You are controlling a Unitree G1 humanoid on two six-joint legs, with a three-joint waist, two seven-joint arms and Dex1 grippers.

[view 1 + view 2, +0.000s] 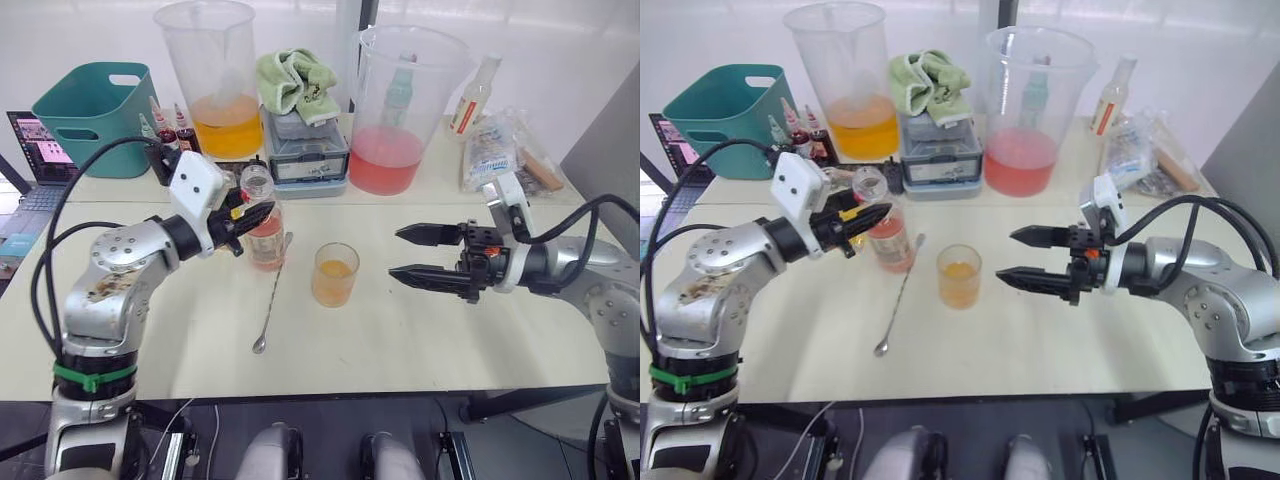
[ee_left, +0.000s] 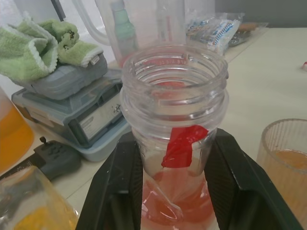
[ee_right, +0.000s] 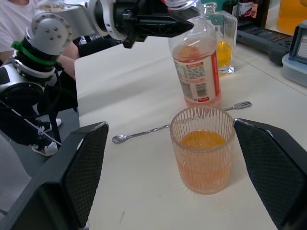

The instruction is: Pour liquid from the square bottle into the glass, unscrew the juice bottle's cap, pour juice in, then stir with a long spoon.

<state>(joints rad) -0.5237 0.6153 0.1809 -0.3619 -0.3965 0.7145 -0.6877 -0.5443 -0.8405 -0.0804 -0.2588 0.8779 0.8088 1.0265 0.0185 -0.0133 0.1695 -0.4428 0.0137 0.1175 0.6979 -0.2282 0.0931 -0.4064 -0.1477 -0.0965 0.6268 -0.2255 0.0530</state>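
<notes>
- Head camera, looking down over my two arms: a pale table (image 1: 420, 330) stretches in front of me; my left claw (image 1: 258, 215) is closed around the neck of the juice bottle (image 1: 264, 240), which is held just above the table left of centre, with no cap on its mouth and pink-red juice (image 1: 265, 250) low inside; the glass (image 1: 335, 274) stands just right of the bottle, apart from it, holding orange-yellow drink; the long spoon (image 1: 272, 294) lies flat between bottle and glass, its bowl toward me; my right claw (image 1: 412, 253) hovers to the right of the glass, its two black fingers spread wide and empty, not touching anything; along the back sit a teal basket (image 1: 92, 118), a big jug of orange fluid (image 1: 214, 82), a green cloth (image 1: 296, 84) on a grey box (image 1: 306, 152), and a big jug of pink fluid (image 1: 402, 112).
- Left wrist camera: my two black fingers (image 2: 112, 191) press against both sides of the juice bottle just under its threaded, open mouth; a red scrap of label clings to the neck; the ribbed rim of the glass (image 2: 286, 158) shows beside it.
- Right wrist camera: my fingers (image 3: 81, 167) stand wide apart with the glass between them in the line of sight, beyond the tips and untouched; behind it lie the long spoon and the held juice bottle; the square bottle (image 3: 221, 43) stands further back with yellow liquid (image 3: 222, 53) in it.
</notes>
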